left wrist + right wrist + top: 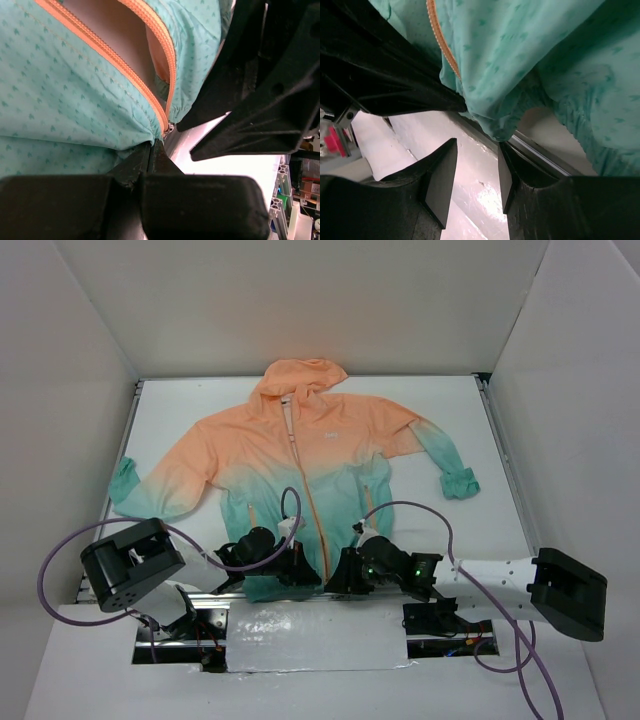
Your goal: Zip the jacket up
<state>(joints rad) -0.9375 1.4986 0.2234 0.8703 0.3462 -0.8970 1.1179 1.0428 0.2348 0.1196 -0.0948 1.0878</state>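
The jacket (300, 470) lies flat on the white table (450, 410), front up, hood at the far side and hem nearest my bases, sleeves spread out to either side. It is thin, slightly crinkled cloth, peach-orange at the hood and shoulders and fading to teal at the hem and cuffs. Close up, the teal is scattered with tiny darker marks. The orange zipper (107, 52) runs down the middle of the front. Seen from my left wrist, its two ribbed tapes stand apart in a narrow wedge, with pale peach lining between them. They meet at a small metal slider (170, 128) right down at the hem. My left claw (151, 150) is closed tight there, its flat black fingers pressed together on the puckered hem just beside the slider, pinching the cloth. My right claw (477, 145) is at the hem on the other side of the zipper, close against the left one. Its blunt, matte black fingers (440, 175) stand part-way apart with glossy white table showing between them, and they hold nothing. A gathered, elastic-looking fold of teal hem hangs just above the tip of one finger, and I cannot tell whether it touches.
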